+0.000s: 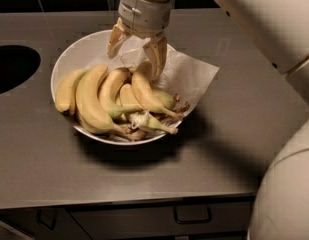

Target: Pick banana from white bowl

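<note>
Grey counter (234, 149), with the white bowl (86, 46) left of centre. The gripper (133, 66) hangs over its upper rim, fingers spread, gripping nothing, one beside the banana (144, 91).

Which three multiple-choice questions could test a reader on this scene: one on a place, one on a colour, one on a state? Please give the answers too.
1. Where is the two-finger gripper?
A. over the dark round hole
B. over the far side of the wide, glossy white bowl
C. beside the drawer handle

2. What colour is the flat counter?
A. grey
B. red
C. green

3. Where is the curved yellow banana with the blunt tip?
A. lifted clear of the bowl
B. on the counter
C. in the bowl, among other bananas

Answers: 1 B, it hangs above the bowl's far part. 2 A, the top is plain grey. 3 C, the banana rests on its neighbours.
</note>
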`<state>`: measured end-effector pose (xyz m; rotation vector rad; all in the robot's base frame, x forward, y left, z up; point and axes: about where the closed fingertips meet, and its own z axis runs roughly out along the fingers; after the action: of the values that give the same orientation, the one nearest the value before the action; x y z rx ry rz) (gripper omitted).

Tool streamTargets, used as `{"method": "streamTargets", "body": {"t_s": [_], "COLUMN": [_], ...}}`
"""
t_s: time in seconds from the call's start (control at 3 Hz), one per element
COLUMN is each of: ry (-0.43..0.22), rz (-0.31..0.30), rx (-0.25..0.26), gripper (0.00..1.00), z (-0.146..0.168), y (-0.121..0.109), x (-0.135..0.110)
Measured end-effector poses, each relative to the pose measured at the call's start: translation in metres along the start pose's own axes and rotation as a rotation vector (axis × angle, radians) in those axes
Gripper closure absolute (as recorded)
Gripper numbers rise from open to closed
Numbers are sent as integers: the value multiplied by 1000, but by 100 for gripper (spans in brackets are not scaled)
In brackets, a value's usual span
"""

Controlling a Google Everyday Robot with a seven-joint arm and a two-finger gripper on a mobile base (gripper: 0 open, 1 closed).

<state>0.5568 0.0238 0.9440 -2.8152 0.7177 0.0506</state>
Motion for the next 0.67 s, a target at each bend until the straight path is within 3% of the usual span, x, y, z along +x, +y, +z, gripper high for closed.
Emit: {"method": "streamTargets", "body": {"t_s": [0.33, 0.67], "ry": [-23, -48], "rz": [-13, 17], "rx": [-14, -38], "gripper": [31, 35], "z": [10, 17], "y": [-6, 8], "x": [-3, -4]}}
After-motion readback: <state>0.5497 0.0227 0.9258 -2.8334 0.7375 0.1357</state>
